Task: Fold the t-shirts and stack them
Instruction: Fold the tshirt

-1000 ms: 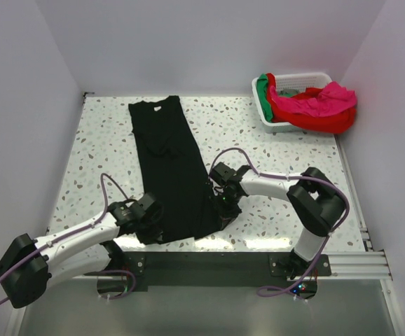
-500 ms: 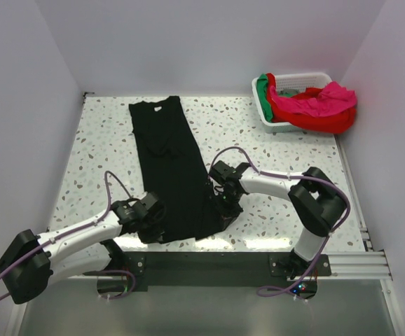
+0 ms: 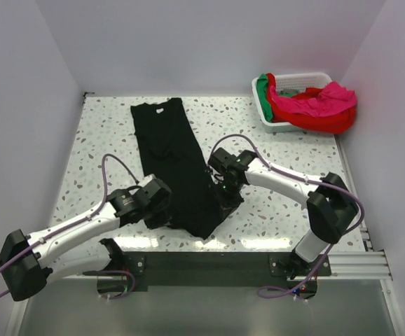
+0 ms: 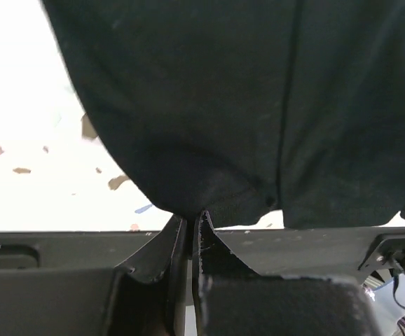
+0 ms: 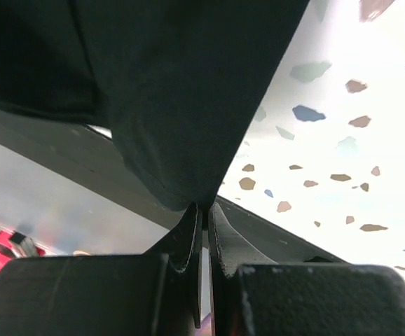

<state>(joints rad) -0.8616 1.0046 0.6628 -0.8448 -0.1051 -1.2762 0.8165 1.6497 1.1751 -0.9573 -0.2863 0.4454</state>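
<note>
Left gripper [image 4: 188, 218]: clenched on the shirt's [image 3: 169, 147] near hem corner.
Right gripper [image 5: 204, 207]: clenched on the other near corner.
Shirt: black, lengthwise on the table [image 3: 97, 147], collar far.
Change: both jaws had just closed; the hem had lifted off the table, sagging between them.
Meaning: judged ready to fold toward the collar.
</note>
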